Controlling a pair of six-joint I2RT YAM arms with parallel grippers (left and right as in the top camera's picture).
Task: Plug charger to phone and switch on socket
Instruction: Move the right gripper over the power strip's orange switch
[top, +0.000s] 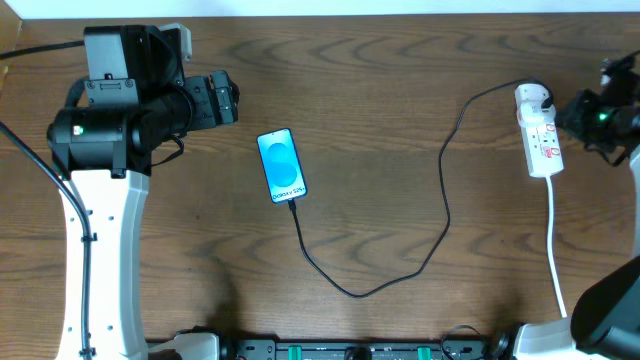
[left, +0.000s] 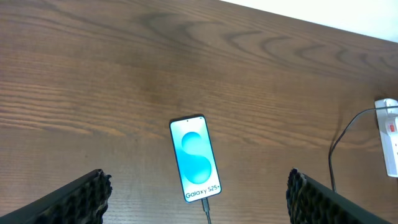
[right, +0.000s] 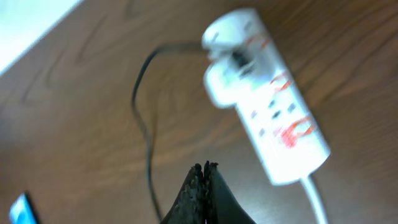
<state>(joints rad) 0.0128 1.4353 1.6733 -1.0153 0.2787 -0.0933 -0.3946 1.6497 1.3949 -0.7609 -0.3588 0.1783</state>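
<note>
The phone (top: 281, 165) lies flat on the wooden table with its blue screen lit. It also shows in the left wrist view (left: 195, 158). The black charger cable (top: 400, 270) is plugged into the phone's near end and loops across to its white adapter (top: 532, 99), which sits in the far end of the white socket strip (top: 543, 143). My left gripper (left: 199, 196) is open and empty, held above the table left of the phone. My right gripper (right: 205, 167) is shut and empty, hovering beside the strip (right: 283, 124). The right wrist view is blurred.
The strip's white cord (top: 555, 245) runs toward the table's front edge at the right. The left arm's white base (top: 100, 260) stands at the left. Bare wooden table lies between the phone and the strip.
</note>
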